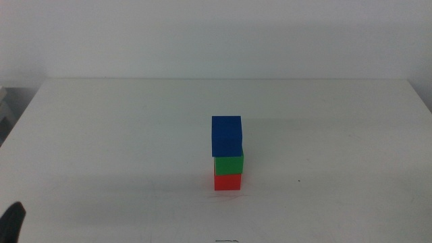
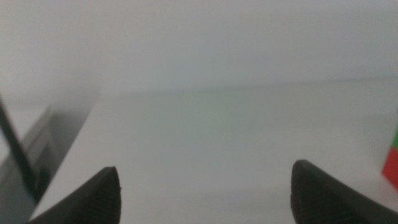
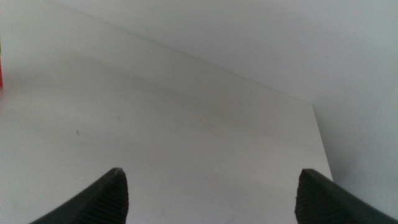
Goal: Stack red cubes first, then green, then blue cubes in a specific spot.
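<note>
Since the tower was already built, the biggest danger seen was a fall. The red cube (image 1: 227, 181) was at the bottom, resting on the white table (image 1: 108, 135). The green cube (image 1: 229, 163) was set on top of it, and the blue cube (image 1: 227, 136) was set on top of the green one. The blue cube was seen sitting a little off to one side, not straight over the green, so it could be judged the easiest one to knock off. A bump from an arm, or a shake of the table, could be thought enough to tip it.

Both grippers were kept well away from the tower. The left gripper (image 2: 205, 193) was seen with its jaws spread wide and nothing held between them. Only bare table was seen between those jaws, and a small bit of the red and green cubes was glimpsed far off beyond the outside of one jaw. The right gripper (image 3: 211, 196) was also spread wide with nothing held, and a thin strip of red was spotted far beyond the outside of one jaw.

A dark tip of the left gripper was noticed low at the near edge in the middle view. Nothing was found between either pair of jaws and the tower, so no block was seen in the way.
</note>
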Robot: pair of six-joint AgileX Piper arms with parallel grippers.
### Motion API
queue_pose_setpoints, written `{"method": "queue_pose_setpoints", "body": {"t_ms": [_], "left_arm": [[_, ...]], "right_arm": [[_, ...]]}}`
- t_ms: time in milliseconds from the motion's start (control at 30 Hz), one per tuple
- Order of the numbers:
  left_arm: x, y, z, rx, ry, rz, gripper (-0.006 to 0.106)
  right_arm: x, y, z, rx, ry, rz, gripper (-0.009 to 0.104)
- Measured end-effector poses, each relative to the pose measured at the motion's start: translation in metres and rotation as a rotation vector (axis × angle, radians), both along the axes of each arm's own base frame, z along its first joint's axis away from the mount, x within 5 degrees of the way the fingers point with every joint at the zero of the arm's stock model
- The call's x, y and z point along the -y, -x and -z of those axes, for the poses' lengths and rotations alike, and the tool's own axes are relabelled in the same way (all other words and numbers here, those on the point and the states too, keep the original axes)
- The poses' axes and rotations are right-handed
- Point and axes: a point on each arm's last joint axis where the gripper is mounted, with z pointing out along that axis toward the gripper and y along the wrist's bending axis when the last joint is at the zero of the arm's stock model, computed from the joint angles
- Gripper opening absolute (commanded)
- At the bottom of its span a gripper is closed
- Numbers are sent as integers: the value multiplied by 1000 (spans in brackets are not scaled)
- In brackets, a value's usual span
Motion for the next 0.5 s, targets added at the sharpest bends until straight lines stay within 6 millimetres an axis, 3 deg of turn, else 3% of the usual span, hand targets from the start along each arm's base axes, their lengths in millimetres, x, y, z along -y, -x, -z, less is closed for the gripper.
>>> {"method": "queue_pose_setpoints", "body": {"t_ms": [233, 500], "left_arm": [[-3, -4, 20, -26, 129, -121, 94], [-4, -9, 36, 4, 141, -139, 94]], "right_arm": [[1, 4, 32, -10, 17, 2, 85], [3, 5, 33, 20, -30, 63, 85]]}}
